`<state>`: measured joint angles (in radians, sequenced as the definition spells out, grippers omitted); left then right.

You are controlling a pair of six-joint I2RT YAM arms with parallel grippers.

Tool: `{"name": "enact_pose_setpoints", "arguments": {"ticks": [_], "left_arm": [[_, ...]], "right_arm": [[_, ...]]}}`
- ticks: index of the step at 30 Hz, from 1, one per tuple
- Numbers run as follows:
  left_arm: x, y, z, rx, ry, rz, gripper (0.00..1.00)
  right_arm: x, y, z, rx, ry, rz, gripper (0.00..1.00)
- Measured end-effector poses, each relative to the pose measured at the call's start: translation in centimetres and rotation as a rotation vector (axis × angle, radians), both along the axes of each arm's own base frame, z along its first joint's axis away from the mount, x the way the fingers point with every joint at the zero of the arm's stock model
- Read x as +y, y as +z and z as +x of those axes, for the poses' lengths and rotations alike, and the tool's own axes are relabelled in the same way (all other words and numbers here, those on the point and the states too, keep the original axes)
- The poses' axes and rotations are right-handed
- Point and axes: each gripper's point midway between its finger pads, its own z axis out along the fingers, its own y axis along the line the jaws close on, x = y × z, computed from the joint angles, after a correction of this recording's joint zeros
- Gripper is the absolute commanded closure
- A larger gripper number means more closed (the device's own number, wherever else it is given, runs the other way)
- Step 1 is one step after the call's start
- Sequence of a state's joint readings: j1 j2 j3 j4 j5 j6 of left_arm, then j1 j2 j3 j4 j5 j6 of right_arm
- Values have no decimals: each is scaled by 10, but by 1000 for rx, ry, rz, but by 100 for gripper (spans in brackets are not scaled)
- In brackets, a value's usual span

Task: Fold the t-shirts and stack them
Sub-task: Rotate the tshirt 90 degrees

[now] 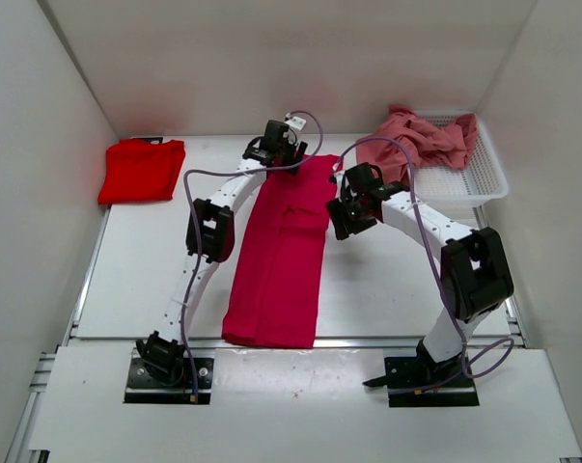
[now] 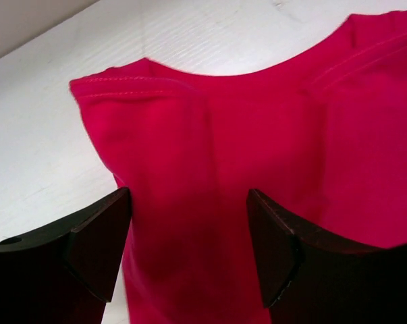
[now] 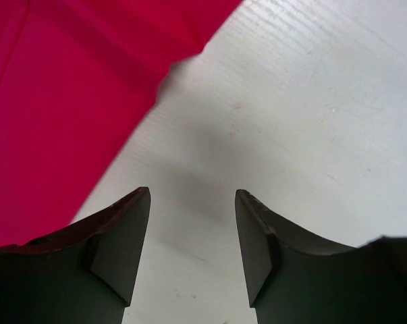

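Observation:
A crimson-magenta t-shirt (image 1: 281, 251) lies as a long narrow folded strip down the middle of the table. My left gripper (image 1: 283, 154) hovers at its far collar end, open, with the cloth (image 2: 210, 155) below its spread fingers (image 2: 98, 250). My right gripper (image 1: 341, 204) stands open just off the strip's right edge, over bare table, the shirt's edge (image 3: 61, 101) at its left. A bright red t-shirt (image 1: 141, 171) lies folded at the back left. A salmon pink t-shirt (image 1: 421, 140) is bunched in the basket.
The white mesh basket (image 1: 484, 174) sits at the back right against the wall. White walls close in the table on the left, back and right. The arm bases stand at the near edge.

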<state>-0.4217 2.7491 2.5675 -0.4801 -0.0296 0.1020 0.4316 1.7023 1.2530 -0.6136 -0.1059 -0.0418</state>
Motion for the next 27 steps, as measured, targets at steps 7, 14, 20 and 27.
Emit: {"name": "enact_pose_setpoints", "arguments": {"ticks": [7,14,20,27], "left_arm": [[5,4,6,-39,9,44,22],[22,18,17,-74,51,60,15],[33,45,31,-138,94,19,16],[45,22,24,-74,95,53,19]], "right_arm": [[-2,2,3,-16,7,-12,47],[-3,2,4,-17,9,-19,47],[-4,2,4,-19,10,-21,47],[-8,2,6,-18,-2,-22,47]]}}
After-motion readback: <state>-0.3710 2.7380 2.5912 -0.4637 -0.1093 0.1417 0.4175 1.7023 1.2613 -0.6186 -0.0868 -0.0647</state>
